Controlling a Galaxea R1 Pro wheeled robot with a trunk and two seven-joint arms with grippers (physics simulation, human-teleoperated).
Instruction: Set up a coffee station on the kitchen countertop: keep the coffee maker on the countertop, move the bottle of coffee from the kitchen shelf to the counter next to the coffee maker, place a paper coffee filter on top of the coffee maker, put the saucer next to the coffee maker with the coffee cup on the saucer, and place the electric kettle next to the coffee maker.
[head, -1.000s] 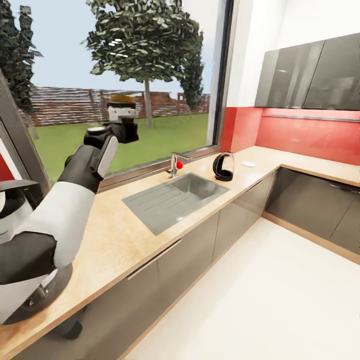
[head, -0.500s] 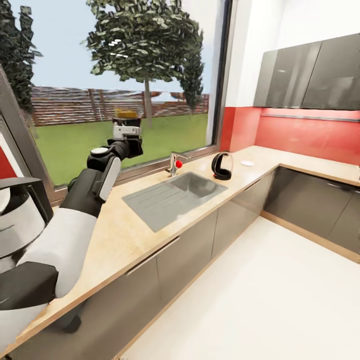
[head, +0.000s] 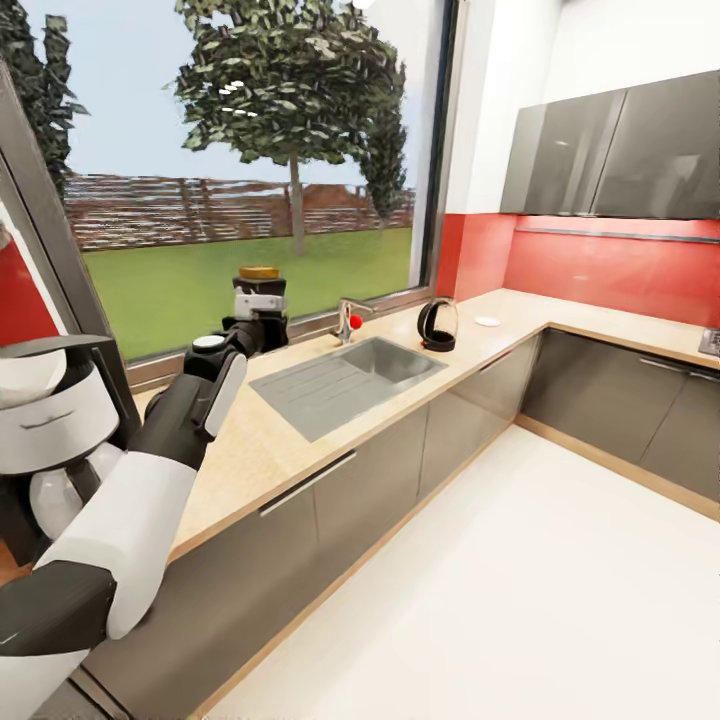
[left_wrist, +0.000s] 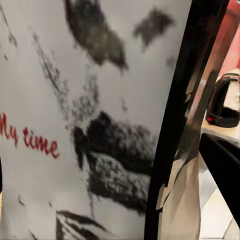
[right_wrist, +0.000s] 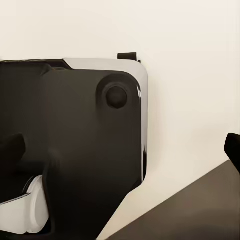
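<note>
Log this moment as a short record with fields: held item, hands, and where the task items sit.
held item: bottle of coffee, gold cap up, above the countertop
left hand: shut on the bottle
right hand: not in view
coffee maker: at the head view's left edge
electric kettle: on the counter past the sink
saucer: beyond the kettle

Big garden window (head: 250, 180), red backsplash (head: 600, 265), grey wall cabinets (head: 620, 150), white floor (head: 520, 600)

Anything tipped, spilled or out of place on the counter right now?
Nothing stands out. The bottle of coffee sits upright in the left gripper above the kitchen countertop. The electric kettle stands upright beyond the sink, with the saucer lying flat past it.
</note>
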